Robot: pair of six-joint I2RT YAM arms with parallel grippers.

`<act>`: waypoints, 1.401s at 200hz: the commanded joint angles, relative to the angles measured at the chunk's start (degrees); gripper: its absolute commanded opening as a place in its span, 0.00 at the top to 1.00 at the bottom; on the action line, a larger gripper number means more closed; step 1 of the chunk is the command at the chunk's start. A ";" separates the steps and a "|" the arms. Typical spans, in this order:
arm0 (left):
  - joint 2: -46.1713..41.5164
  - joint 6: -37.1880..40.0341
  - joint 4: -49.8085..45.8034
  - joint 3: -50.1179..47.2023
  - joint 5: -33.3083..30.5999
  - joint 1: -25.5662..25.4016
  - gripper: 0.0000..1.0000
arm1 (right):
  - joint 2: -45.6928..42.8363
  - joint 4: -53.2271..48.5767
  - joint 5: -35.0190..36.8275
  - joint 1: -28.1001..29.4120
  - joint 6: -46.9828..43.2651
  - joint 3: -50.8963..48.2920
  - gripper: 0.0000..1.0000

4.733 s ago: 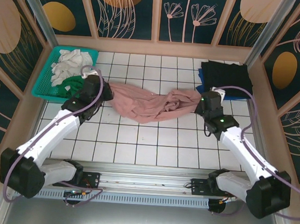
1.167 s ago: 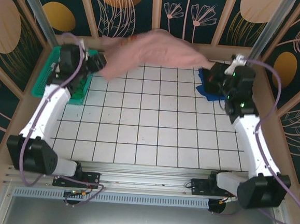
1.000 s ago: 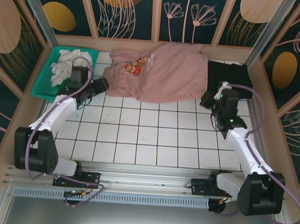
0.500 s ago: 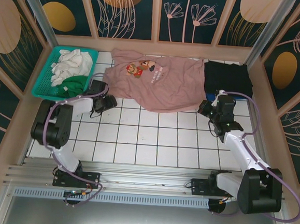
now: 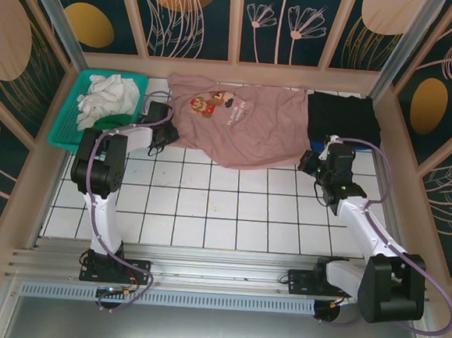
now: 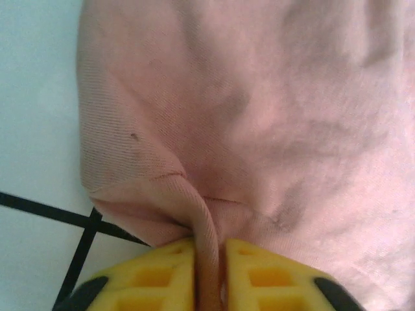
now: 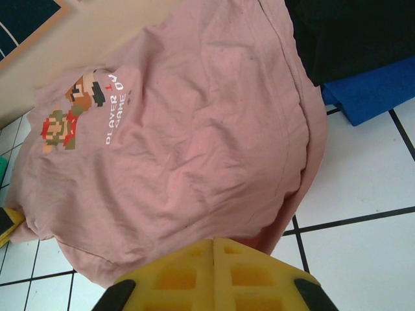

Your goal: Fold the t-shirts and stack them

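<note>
One dusty-pink cloth t-shirt (image 5: pixel 245 127) with a brown-orange pixel print on the chest. It lies spread print-up at the far side of the white tiled tabletop (image 5: pixel 231 208), wrinkled, its right edge touching the stack.

One stack, far right corner: a folded black t-shirt (image 5: pixel 343 119) on top of a blue t-shirt (image 7: pixel 376 91).

One teal plastic lattice basket (image 5: pixel 65 129), far left, holding a crumpled white cloth (image 5: pixel 110 97).

Left claw (image 6: pixel 209 249): low at the pink shirt's left edge, fingers clamped on a raised fold of the cloth.

Right claw (image 7: pixel 214 249): at the shirt's near right corner, fingers together. The hem meets its tips; whether any cloth is caught between them cannot be told.

Step in hand, as judged: laying out and flattening the pink shirt; no fold is made yet.

Next move calls for: tension on both sides to draw out the creases, then a grip on one edge to carry it over the middle. The shirt should be kept clear of the black stack.
</note>
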 commanded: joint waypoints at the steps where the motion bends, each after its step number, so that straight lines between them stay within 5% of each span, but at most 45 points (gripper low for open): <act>1: -2.31 1.04 -3.75 0.97 1.63 0.01 1.00 | -2.10 0.07 -0.02 -0.58 -1.24 3.46 1.00; 77: -31.06 4.60 -13.21 -6.55 -5.01 0.13 1.00 | -11.73 -8.19 5.37 -1.27 -3.92 9.63 1.00; 96: -25.04 4.99 -12.60 -4.07 -4.09 0.82 0.86 | -9.18 -2.67 4.37 -2.77 -3.58 8.72 1.00; 108: -16.54 5.53 -15.78 2.50 -3.08 1.13 0.63 | -4.85 -1.07 3.61 -3.81 -3.19 9.76 1.00; 124: -8.32 5.80 -17.54 9.11 -3.85 1.21 0.56 | 1.76 -0.65 3.42 -4.72 -3.45 11.68 1.00; 146: -4.96 5.79 -18.33 11.18 -5.43 1.23 0.24 | 7.44 -0.48 4.84 -5.86 -4.07 12.38 1.00; 191: -16.32 4.76 -11.33 -6.21 -7.00 1.21 0.22 | 7.72 2.15 3.41 -6.86 -3.49 6.85 1.00; 240: -21.39 1.59 -6.78 -19.05 -5.77 1.21 0.30 | 4.78 3.15 1.74 -6.87 -2.37 2.98 1.00; 280: -15.28 1.99 -3.61 -17.14 -1.54 1.21 0.46 | 3.52 3.31 1.12 -6.91 -1.99 2.37 1.00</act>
